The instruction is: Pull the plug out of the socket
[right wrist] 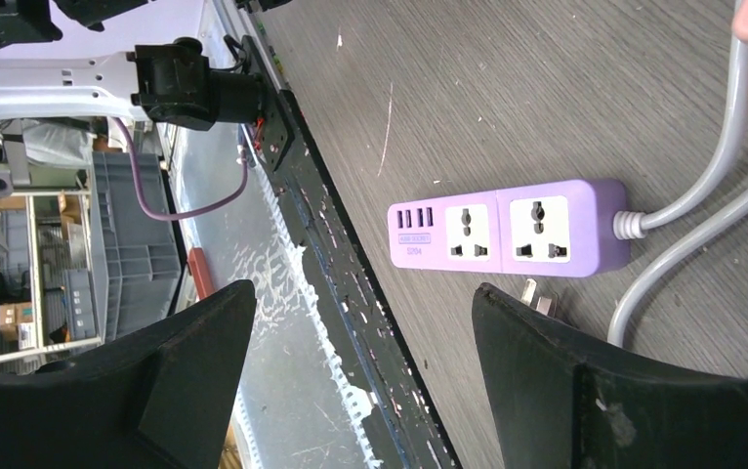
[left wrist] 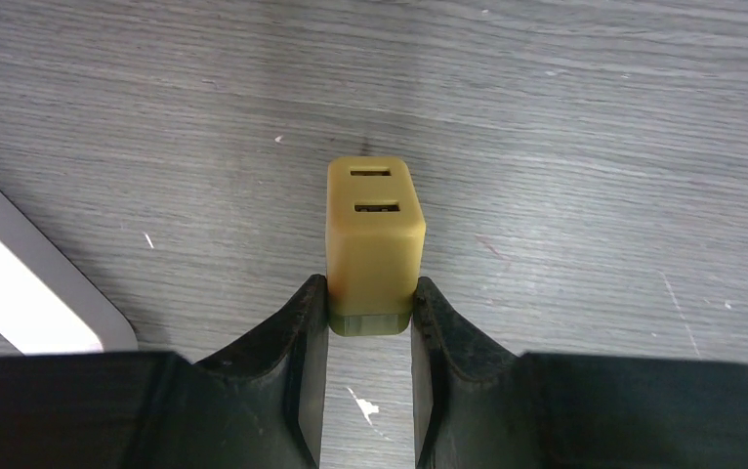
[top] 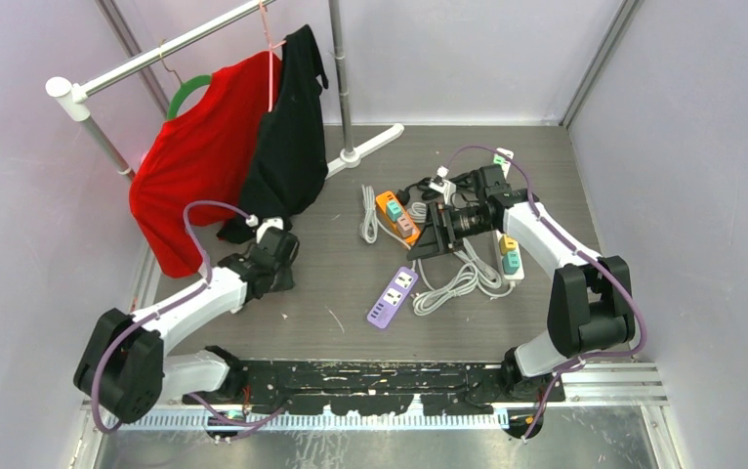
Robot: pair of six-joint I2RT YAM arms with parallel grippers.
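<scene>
The yellow plug [left wrist: 373, 239] sits pinched at its base between the fingers of my left pincer [left wrist: 370, 315], over the grey table [left wrist: 595, 147], well apart from the purple power strip [right wrist: 507, 227]. Near that strip my right pincer [right wrist: 362, 342] hangs spread wide, holding nothing.

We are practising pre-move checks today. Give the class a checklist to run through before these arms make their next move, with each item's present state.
1. The left gripper has a firm hold of the yellow plug: ok, both fingers press its sides.
2. The plug is out of any socket: ok, only table shows around it.
3. The plug is lifted off the table: cannot tell.
4. The right gripper is empty: ok, its jaws are wide apart with nothing between them.
5. The purple power strip is unplugged: ok, both sockets are empty.
6. The orange power strip has no plugs left in it: no, a teal one and a pink one are still in it.
</scene>
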